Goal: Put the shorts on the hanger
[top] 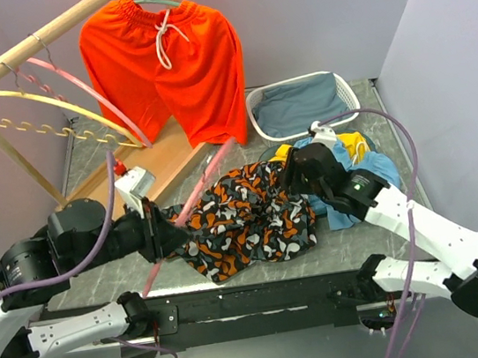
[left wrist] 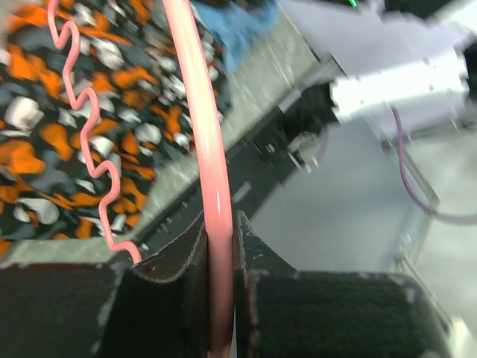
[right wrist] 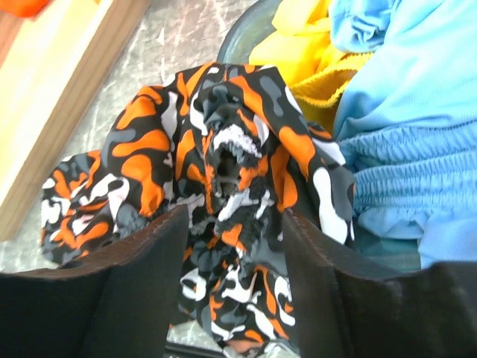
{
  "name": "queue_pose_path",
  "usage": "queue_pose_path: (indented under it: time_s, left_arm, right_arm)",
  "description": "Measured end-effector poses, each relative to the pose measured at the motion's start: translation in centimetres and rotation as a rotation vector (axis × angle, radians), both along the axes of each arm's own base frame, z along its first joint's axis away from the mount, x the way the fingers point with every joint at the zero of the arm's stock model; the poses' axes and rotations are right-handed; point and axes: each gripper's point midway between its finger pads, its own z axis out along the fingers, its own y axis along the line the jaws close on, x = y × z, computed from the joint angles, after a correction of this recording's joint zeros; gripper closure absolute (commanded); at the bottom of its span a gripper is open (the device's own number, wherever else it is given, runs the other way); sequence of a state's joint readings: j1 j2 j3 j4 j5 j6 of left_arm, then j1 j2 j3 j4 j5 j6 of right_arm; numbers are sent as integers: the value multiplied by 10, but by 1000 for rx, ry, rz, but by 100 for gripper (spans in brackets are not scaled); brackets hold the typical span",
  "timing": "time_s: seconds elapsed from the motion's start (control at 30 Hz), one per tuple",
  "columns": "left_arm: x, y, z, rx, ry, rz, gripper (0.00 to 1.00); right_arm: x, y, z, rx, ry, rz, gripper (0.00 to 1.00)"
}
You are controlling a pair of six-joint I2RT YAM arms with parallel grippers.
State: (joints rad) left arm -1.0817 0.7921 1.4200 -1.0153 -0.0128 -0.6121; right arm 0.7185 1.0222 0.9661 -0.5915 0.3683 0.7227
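Observation:
The camouflage shorts [top: 245, 218] lie crumpled on the table in front of both arms. My left gripper [top: 169, 236] is shut on the pale pink hanger [top: 195, 196], which slants across the left edge of the shorts. In the left wrist view my gripper [left wrist: 221, 231] clamps the hanger's thick arm [left wrist: 205, 149], and its wavy bar [left wrist: 89, 149] lies over the shorts [left wrist: 45, 134]. My right gripper [top: 290, 176] is at the right end of the shorts. In the right wrist view this gripper [right wrist: 235, 224] is open, its jaws wide on either side of a bunched fold of the shorts [right wrist: 223, 149].
A wooden rack [top: 33, 43] at the back left carries a yellow hanger [top: 41, 98], another pink hanger [top: 88, 89] and orange shorts [top: 165, 65]. A white basket [top: 300, 104] stands at the back right. Blue cloth [right wrist: 402, 149] and yellow cloth [right wrist: 313, 45] lie next to the right gripper.

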Motion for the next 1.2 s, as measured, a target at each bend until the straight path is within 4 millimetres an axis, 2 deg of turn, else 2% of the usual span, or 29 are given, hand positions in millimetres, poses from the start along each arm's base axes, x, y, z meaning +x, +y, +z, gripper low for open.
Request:
queue_pose_path:
  time_s: [0.23,0.33,0.43,0.57,0.63,0.93,1.2]
  left_arm:
    - [-30,-7,-17,7,66,-164,99]
    - [-37,-10,-20,3,82,-208,99]
    - [-41,-13,-24,-3,93,-236,99]
    - [-44,-19,-34,1,111,-265,99]
    - [-44,-21,-38,3,117,-273,99]
    - [-39,-37,-52,15,128,-295,99]
    - [-33,-47,-68,25,119,-301,99]
  right_arm:
    - [8,2,-18,-61,41,-13,44]
    - [11,1,-24,-85,50,-19,50]
    - [13,0,-30,-108,60,-28,64]
    - [15,-3,-31,-125,58,-38,92]
    - [14,-4,-30,-125,53,-40,99]
    - [9,-9,-7,-98,-11,-14,100]
    - [-3,-5,20,-97,-88,127,100]
